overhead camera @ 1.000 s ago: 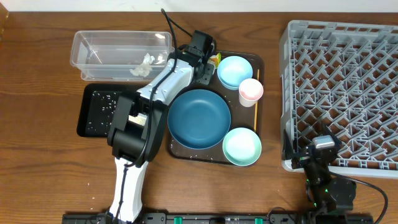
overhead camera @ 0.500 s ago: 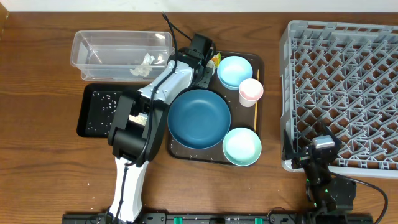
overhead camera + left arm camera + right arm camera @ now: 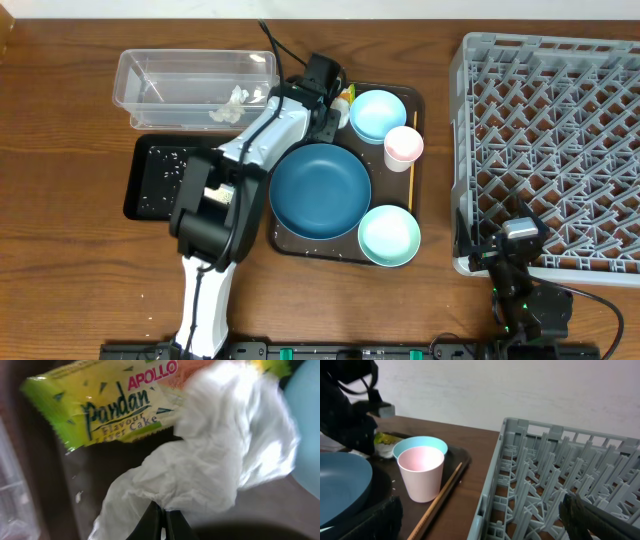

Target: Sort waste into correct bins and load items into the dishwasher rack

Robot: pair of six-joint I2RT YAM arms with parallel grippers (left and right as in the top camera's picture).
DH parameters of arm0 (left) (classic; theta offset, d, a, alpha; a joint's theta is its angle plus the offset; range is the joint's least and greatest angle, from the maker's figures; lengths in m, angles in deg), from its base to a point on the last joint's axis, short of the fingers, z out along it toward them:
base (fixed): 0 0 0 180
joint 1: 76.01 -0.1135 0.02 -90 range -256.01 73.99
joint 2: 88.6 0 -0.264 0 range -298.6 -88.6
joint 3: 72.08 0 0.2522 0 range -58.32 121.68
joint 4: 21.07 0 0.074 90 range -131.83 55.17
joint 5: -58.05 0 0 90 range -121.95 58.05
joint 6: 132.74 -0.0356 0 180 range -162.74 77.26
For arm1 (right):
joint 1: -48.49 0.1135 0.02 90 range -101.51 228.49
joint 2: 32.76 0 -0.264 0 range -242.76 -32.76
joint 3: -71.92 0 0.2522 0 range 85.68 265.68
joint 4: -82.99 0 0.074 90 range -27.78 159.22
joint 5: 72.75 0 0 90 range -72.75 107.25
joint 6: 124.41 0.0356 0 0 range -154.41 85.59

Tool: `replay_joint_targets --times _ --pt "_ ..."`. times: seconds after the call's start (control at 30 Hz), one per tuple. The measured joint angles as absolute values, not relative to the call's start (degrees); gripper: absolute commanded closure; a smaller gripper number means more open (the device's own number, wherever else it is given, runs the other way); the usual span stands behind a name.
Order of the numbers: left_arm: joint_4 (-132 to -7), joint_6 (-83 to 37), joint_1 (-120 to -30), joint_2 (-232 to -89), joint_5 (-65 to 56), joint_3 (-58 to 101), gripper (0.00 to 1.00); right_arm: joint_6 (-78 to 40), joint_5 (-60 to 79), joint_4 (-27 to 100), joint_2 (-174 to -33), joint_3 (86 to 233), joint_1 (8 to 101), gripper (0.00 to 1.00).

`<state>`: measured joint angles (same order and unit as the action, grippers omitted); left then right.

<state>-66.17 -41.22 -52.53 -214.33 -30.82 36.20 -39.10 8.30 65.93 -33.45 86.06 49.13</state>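
Note:
In the left wrist view my left gripper (image 3: 161,512) is shut on the lower edge of a crumpled white tissue (image 3: 215,455). The yellow-green snack wrapper (image 3: 112,407) lies right behind it on the brown tray. Seen from overhead, this arm (image 3: 285,120) reaches to the tray's far left corner, beside a pale blue bowl (image 3: 378,114). The dark blue plate (image 3: 320,190), the second bowl (image 3: 390,235), the pink cup (image 3: 404,145) and the orange stick (image 3: 412,185) rest on the tray. My right gripper (image 3: 482,519) is open and holds nothing, at the near left corner of the grey rack (image 3: 550,150).
A clear tub (image 3: 150,70) at the far left holds another white tissue (image 3: 232,103). Before it, the black tray (image 3: 140,190) has scattered rice grains. The brown tray (image 3: 410,100) lies between the bins and the rack. The right wrist view shows the cup (image 3: 422,472) and stick (image 3: 440,497).
My left gripper has closed its fingers on the tissue. Neither arm has otherwise moved noticeably.

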Motion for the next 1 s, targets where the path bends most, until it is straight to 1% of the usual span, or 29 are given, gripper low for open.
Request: replay_joint_targets --times 0.3,0.53,0.7,0.87,1.0 --pt "-66.5 -39.7 -52.5 -206.0 -30.8 36.0 0.94 -39.1 8.3 65.9 -33.5 86.1 49.1 0.01" --pt "-65.6 -39.1 -52.6 -204.7 -31.0 36.0 0.94 -39.1 8.3 66.0 -33.5 86.1 49.1 0.01" --pt "-64.5 -37.6 -53.3 -200.1 -35.3 35.9 0.94 -39.1 8.3 65.9 -33.5 86.1 49.1 0.01" --pt "-64.2 -33.9 -56.9 -193.4 -41.3 35.9 0.94 -39.1 8.3 65.9 -33.5 86.1 49.1 0.01" --pt "-65.2 -30.2 -61.1 -192.3 -43.3 35.9 0.94 -39.1 8.3 65.9 -33.5 86.1 49.1 0.01"
